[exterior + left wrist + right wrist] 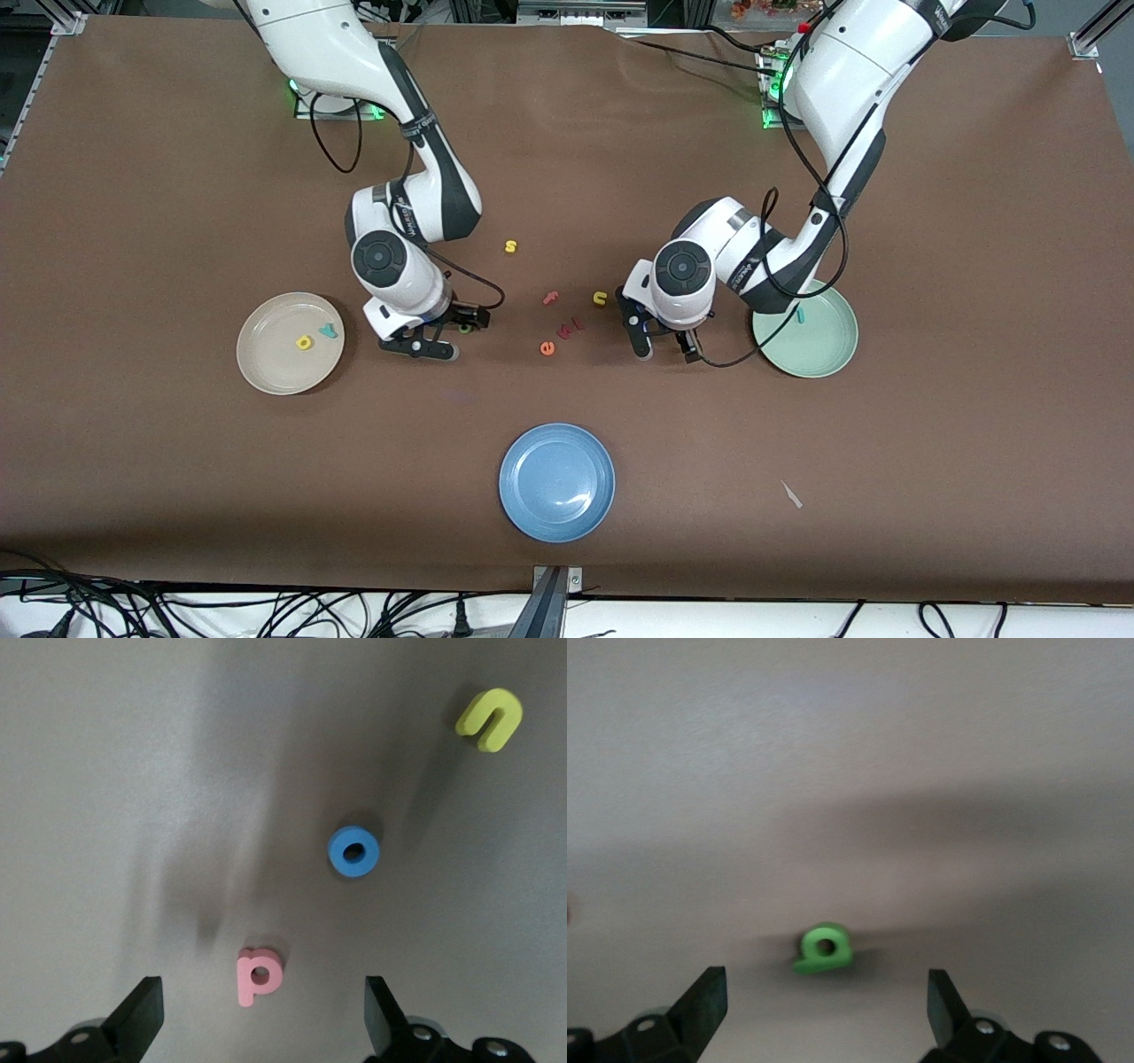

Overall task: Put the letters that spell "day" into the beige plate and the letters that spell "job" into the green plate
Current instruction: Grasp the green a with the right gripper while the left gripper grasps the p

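Foam letters: we judge them light, soft and a little squashy, so a gentle pinch across the flat sides should do; they may skid on the desk (177, 487).
Beige plate (266, 372): we see a yellow looped letter (304, 342) and a teal y (329, 331) lying in it.
Green looped letter (824, 948): on the desk about a plate's width from the beige plate, under the right gripper (824, 1010); we would take it across its round body.
Right gripper: low over that letter, arm bent down from its base, fingers wide and holding nothing.
Green plate (828, 354): a teal hooked j (800, 314) lies in it.
Salmon-red looped letter (258, 974): on the desk, beside the blue ring o (354, 852).
Left gripper (261, 1014): low over the desk just beside the green plate, wrist turned down, fingers wide, the salmon-red letter between them but untouched.
Not wanted: yellow u (489, 719).
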{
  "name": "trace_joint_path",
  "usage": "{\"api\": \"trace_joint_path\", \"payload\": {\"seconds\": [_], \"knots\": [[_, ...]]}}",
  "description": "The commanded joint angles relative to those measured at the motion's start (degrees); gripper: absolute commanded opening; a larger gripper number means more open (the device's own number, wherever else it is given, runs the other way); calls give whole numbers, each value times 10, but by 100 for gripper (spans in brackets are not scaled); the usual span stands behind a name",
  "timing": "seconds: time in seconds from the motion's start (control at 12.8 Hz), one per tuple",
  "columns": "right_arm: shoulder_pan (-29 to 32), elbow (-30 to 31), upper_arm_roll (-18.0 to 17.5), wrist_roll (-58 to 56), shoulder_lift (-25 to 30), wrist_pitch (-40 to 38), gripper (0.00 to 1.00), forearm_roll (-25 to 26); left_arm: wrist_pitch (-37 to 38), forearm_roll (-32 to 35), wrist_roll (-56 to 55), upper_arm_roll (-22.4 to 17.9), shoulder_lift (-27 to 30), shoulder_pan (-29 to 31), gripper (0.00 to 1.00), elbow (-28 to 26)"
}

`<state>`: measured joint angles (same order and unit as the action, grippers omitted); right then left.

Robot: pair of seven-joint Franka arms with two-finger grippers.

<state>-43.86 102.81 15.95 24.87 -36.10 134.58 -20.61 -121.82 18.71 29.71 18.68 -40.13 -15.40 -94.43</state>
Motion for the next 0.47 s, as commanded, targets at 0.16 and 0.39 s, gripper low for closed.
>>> {"api": "trace_joint_path", "payload": {"seconds": [0.16, 0.39], "knots": [[-14, -20, 0, 15, -33, 24, 99, -16, -1, -33, 11, 1, -6, 4, 94, 2], [-14, -18, 0, 11, -35, 24, 95, -16, -1, -34, 9, -3, -10, 10, 93, 1]]}}
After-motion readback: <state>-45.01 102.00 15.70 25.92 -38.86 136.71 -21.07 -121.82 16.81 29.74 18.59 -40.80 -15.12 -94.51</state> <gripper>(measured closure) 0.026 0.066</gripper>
